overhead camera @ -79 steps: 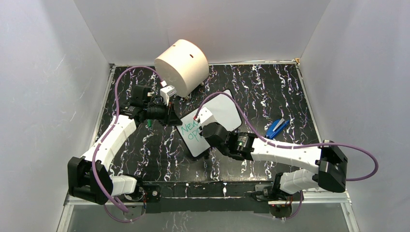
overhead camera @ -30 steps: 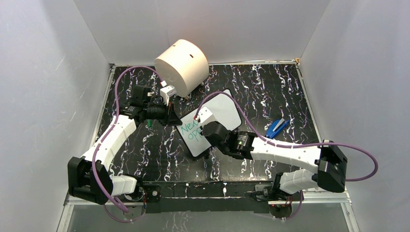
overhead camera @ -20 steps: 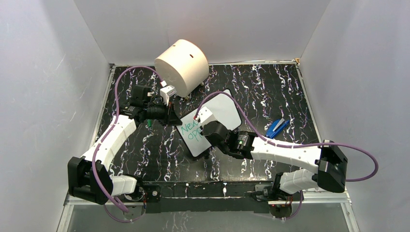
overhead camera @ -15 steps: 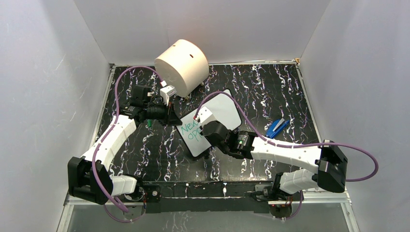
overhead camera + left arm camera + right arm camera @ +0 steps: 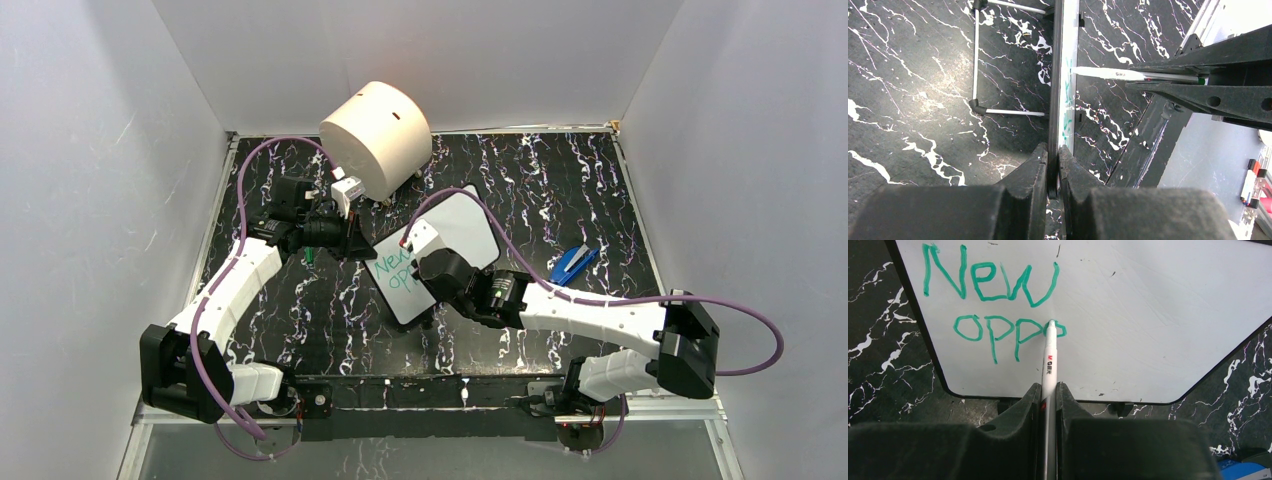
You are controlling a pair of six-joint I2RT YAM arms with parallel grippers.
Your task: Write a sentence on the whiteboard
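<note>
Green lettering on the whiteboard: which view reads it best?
Right wrist: the lettering faces the camera, legible as "New oppo" on the whiteboard. Top external shows it tiny, partly hidden. Left wrist sees the board edge-on, only green traces.

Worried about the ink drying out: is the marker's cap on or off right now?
Off. The marker, held in the shut right gripper, shows a bare tip touching the whiteboard; no cap covers it.

The whiteboard (image 5: 470, 238) sits mid-bench (image 5: 560, 190), with the cylinder (image 5: 377, 125) behind it to the left and a stapler-like item (image 5: 573, 263) well apart on its right. The left hand (image 5: 1053, 160) clamps its left rim. The right hand (image 5: 1048, 390), at its near side, sets the marker (image 5: 1049, 360) tip on the sentence (image 5: 993, 305).
</note>
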